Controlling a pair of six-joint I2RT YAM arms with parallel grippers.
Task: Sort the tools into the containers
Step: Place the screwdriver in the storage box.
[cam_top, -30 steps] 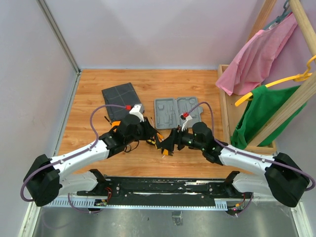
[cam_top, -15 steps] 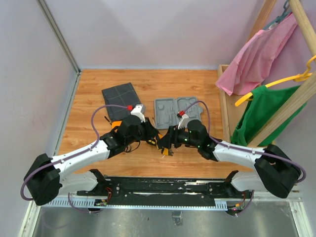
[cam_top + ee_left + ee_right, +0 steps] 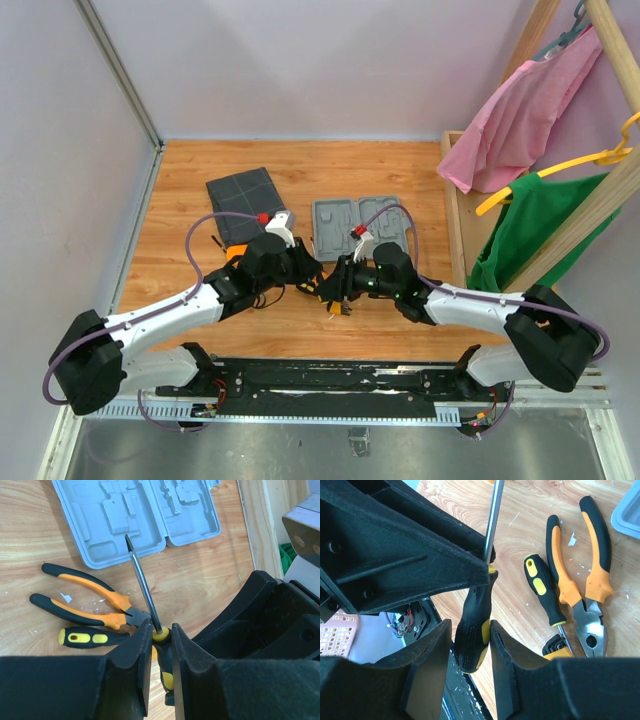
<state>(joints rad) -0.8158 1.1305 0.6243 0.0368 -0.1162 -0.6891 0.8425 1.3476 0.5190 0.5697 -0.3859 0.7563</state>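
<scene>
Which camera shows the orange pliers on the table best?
The right wrist view: the pliers show whole, handles and jaws. The left wrist view shows both handles, but a black finger hides the nose. From above, the arms mostly cover them.

pliers: orange-and-black handles | screwdriver: black handle, yellow inlays | second screwdriver: black, yellow | case: light grey | pouch: dark grey, grid lines | table: orange-brown wood grain

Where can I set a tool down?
Bare: wood behind the dark grey fabric pouch and light-grey plastic case, and left of the pouch. Crowded: the middle, around the gripped black-and-yellow screwdriver and orange-handled pliers.
</scene>
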